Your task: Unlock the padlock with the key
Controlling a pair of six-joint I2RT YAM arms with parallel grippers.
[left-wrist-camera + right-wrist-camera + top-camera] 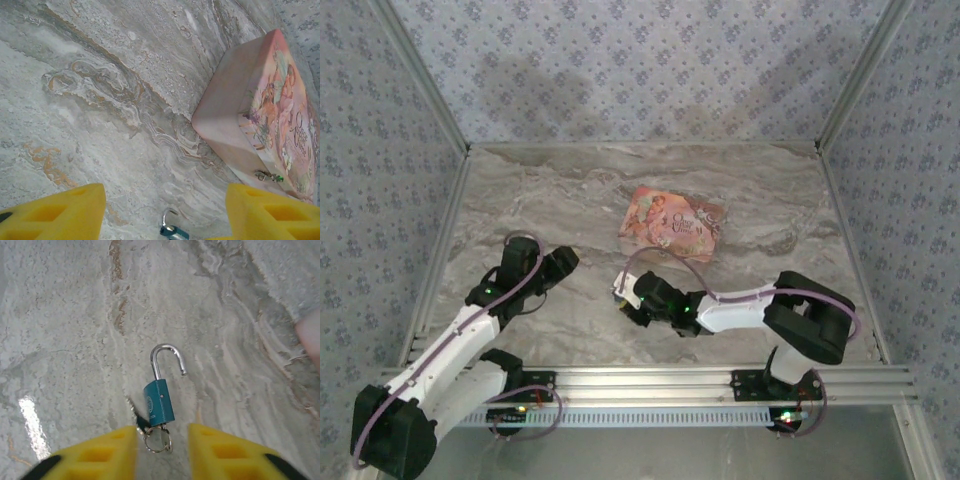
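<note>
- Yellow moulded fingers [100, 455] of the right hand [162, 442] sit at the bottom of the right wrist view. The jaws stand partly apart and grip nothing.
- Small blue-teal padlock with a bright metal shackle [159, 402] lies flat on the grey marbled surface [60, 315], just ahead of the right hand and apart from both its fingers.
- Shackle [167, 357] is sprung open: one leg is seated in the body, and the hooked free end is clear of it.
- Small silvery key on a wire ring [157, 440] lies at the bottom end of the padlock, between the right fingertips. Whether it is seated in the keyhole cannot be told.
- Left hand [162, 197] has its jaws wide apart, with nothing held.
- In the left wrist view the padlock shows at the bottom edge. It lies on the surface between the two yellow fingers and touches neither.
- Flat pink illustrated box [260, 115] rests on the surface at the right of that view, apart from the padlock. A small metal latch [267, 176] sits on its near side.
- From above, the white left arm [460, 340] and white right arm [740, 310] reach toward mid-surface. Their hands face each other across a gap, and the box lies beyond them toward the back wall.
</note>
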